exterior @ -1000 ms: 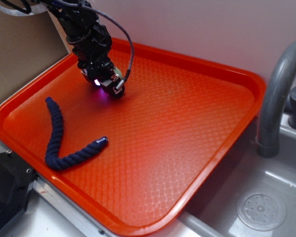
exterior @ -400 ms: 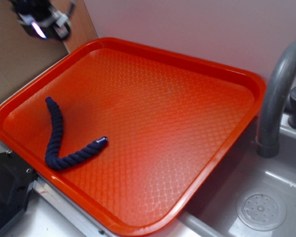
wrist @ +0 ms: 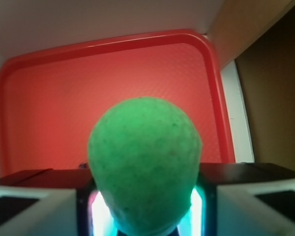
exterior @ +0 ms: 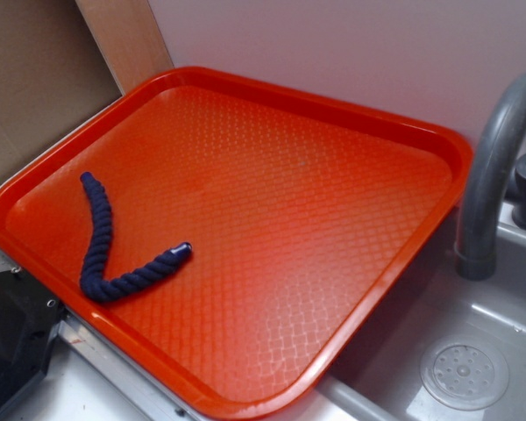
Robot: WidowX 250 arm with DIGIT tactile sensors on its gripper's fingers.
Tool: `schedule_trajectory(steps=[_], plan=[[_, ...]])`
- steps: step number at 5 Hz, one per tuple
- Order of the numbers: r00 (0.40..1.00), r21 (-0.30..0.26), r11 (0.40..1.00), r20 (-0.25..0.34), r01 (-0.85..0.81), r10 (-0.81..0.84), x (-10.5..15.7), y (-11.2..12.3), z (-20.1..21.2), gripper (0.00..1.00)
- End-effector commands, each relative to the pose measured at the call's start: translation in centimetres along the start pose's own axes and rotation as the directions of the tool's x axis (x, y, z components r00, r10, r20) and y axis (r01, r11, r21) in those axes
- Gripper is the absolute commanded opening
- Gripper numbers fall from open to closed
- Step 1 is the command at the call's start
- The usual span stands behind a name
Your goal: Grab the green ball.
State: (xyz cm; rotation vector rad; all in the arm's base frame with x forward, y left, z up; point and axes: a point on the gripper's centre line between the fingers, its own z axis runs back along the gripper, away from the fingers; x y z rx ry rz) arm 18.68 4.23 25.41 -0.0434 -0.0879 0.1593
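Wrist view shows the green ball (wrist: 144,164) filling the middle of the picture, wedged between the two dark jaws of the gripper (wrist: 145,206), which are clenched on it from left and right. A bright glow lights the gap beneath the ball. Behind and well below the ball lies the orange tray (wrist: 29,98), seen from above, which suggests the ball is lifted clear of the tray so that the grasp can be judged complete.

Exterior view shows the same orange tray (exterior: 438,145) with no arm and no ball in sight; both are out of this picture. On the tray's left part lies a dark navy rope piece (exterior: 101,254), bent into a V, untouched. Right of the tray stands a grey faucet (exterior: 491,158) over a grey sink (exterior: 465,373) with a round drain.

No brand, label or writing can be read anywhere.
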Motion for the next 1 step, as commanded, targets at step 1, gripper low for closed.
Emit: schedule_trajectory(steps=[1], plan=[[0.995,0.013,1.0,0.102,0.014,-0.015,-0.41,0.03,0.97,0.0]])
